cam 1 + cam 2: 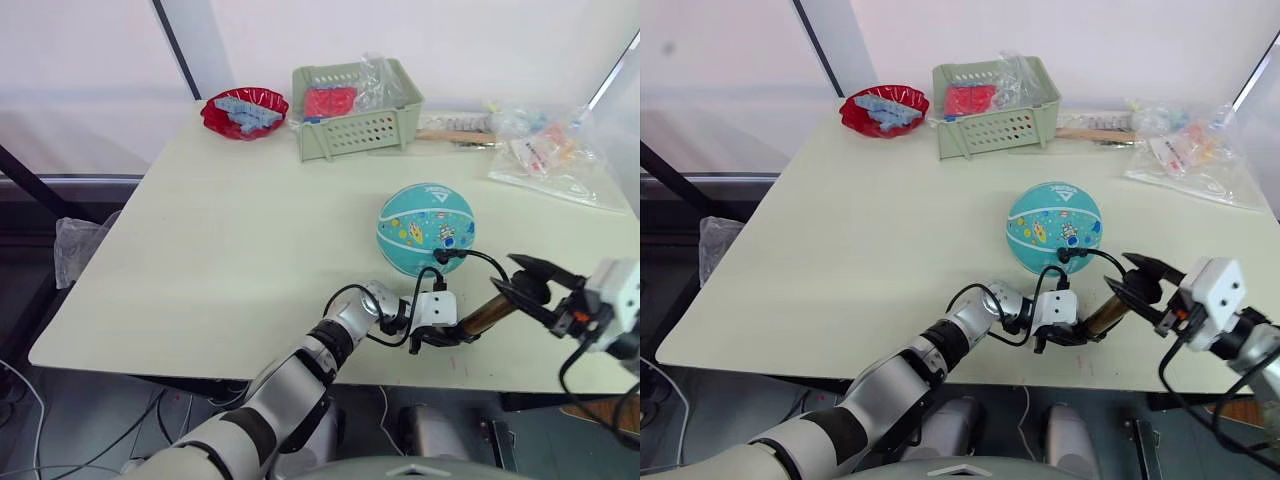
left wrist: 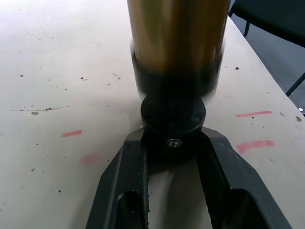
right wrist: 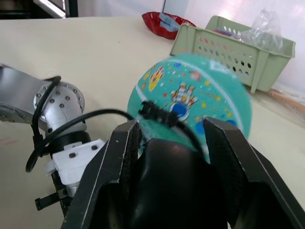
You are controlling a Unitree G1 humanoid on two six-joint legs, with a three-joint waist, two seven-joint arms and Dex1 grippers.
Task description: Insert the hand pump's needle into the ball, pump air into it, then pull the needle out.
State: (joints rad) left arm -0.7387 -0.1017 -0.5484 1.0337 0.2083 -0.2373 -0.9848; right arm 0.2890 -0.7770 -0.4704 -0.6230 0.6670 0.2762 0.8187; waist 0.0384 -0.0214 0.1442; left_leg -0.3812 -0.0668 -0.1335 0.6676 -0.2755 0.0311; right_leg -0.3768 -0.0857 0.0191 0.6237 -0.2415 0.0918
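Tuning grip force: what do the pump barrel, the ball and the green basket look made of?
Hand pump barrel: bronze-gold metal by its glossy sheen, with black caps, likely plastic.
Ball: teal, matte, printed cartoons; looks like rubber or soft vinyl.
Basket: pale green moulded plastic, judging by its perforated walls.

Left pincer (image 1: 437, 338) clamped low at table edge; right pincer (image 1: 520, 290) clamped, facing it.
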